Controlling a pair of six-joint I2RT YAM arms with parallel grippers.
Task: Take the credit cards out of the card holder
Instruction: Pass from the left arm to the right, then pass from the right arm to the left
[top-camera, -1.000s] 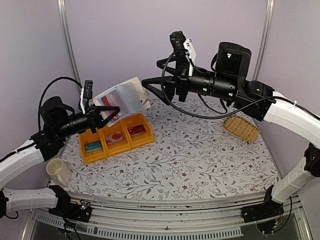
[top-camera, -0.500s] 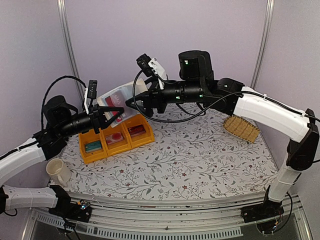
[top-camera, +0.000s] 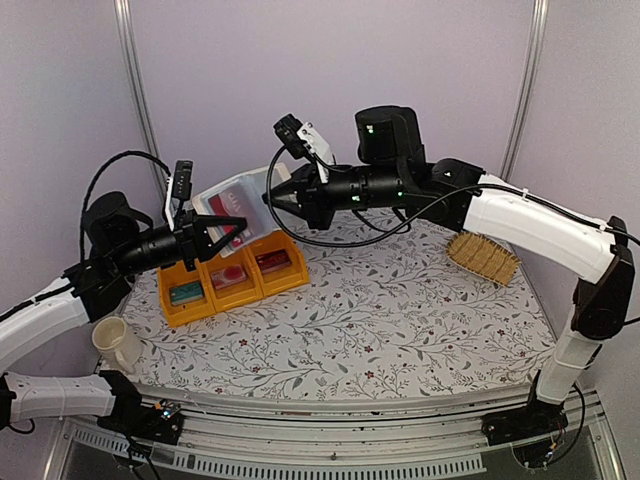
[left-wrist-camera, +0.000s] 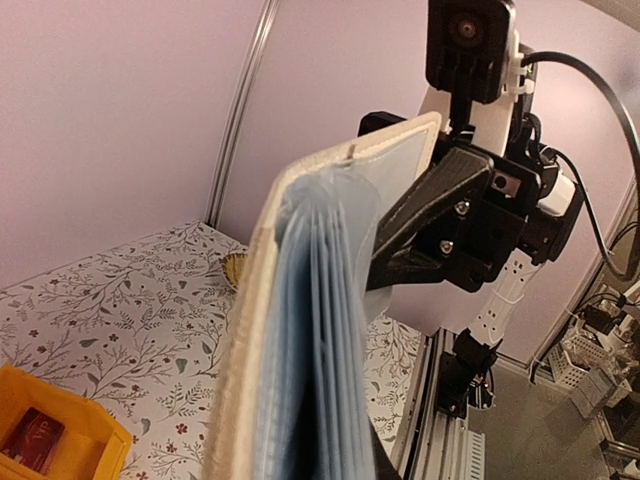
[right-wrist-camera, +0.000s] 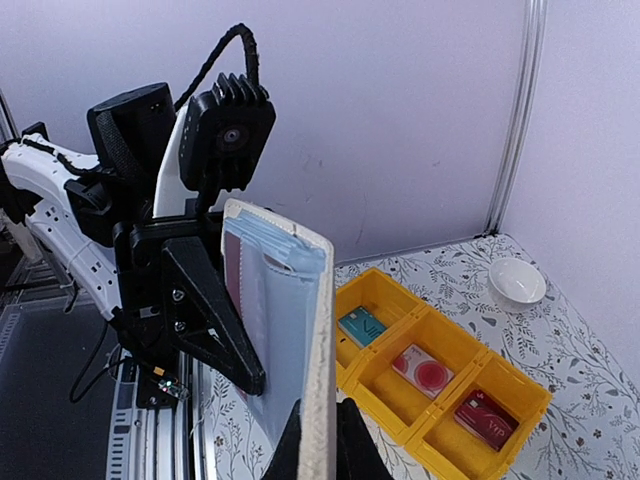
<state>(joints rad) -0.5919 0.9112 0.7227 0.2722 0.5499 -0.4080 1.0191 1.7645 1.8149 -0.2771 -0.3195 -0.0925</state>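
Note:
The card holder (top-camera: 243, 197) hangs in the air over the table's left side, its whitish cover and pale blue leaves fanned a little. My left gripper (top-camera: 212, 235) is shut on its lower end. My right gripper (top-camera: 272, 198) is shut on the far edge; in the right wrist view its tips (right-wrist-camera: 320, 420) pinch the whitish cover (right-wrist-camera: 318, 320). A red card (top-camera: 225, 206) shows through a clear sleeve. In the left wrist view the holder (left-wrist-camera: 300, 330) fills the middle and hides my own fingers. Three more cards lie below in the bins: teal (right-wrist-camera: 362, 325), pink (right-wrist-camera: 425, 370), red (right-wrist-camera: 485, 418).
The yellow three-part bin (top-camera: 205, 303) stands under the holder at the table's left. A cream cup (top-camera: 118, 343) sits at the near left edge, and a straw basket (top-camera: 483, 257) at the right.
My right arm has swung left to the holder, and its wide-open jaws have closed on the cover's edge. The left arm and the holder have barely moved.

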